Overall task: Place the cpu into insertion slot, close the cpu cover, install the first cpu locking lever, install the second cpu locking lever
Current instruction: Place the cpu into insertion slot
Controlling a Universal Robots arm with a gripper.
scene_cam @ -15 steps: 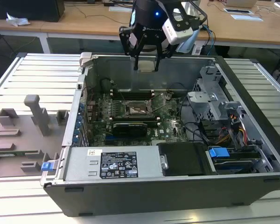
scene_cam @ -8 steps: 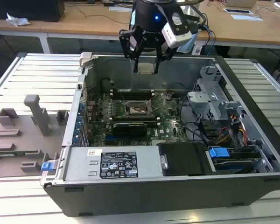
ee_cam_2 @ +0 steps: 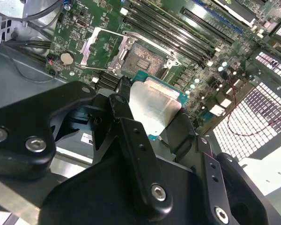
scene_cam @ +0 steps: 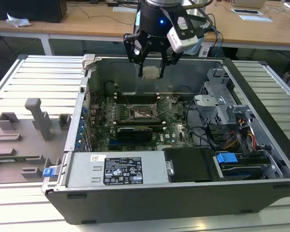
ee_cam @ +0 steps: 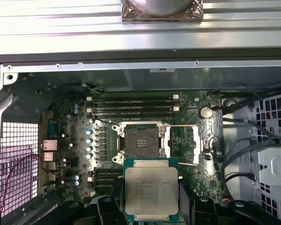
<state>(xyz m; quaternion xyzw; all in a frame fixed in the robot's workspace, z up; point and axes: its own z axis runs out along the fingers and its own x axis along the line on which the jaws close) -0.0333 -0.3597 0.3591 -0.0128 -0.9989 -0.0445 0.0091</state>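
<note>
My gripper [scene_cam: 151, 72] is shut on the cpu [scene_cam: 151, 73], a small square chip with a silver-grey top and green edge. It hangs above the open computer case. In both wrist views the cpu [ee_cam: 151, 190] [ee_cam_2: 154, 110] sits between the black fingers [ee_cam: 116, 199]. The insertion slot [ee_cam: 141, 143] [ee_cam_2: 145, 58] [scene_cam: 144, 113] lies open and bare on the green motherboard [ee_cam: 70, 140], below and ahead of the chip. The cpu cover [ee_cam: 191, 145] [ee_cam_2: 100, 47] is swung up, standing beside the slot.
Long black memory slots [ee_cam: 133, 105] run beside the socket. A black card [scene_cam: 134, 133] lies across the board. A power supply [scene_cam: 118, 169] fills the case's near side, and a drive cage [scene_cam: 222, 104] with cables stands at the exterior view's right. A grey fixture [scene_cam: 19, 140] sits outside the case.
</note>
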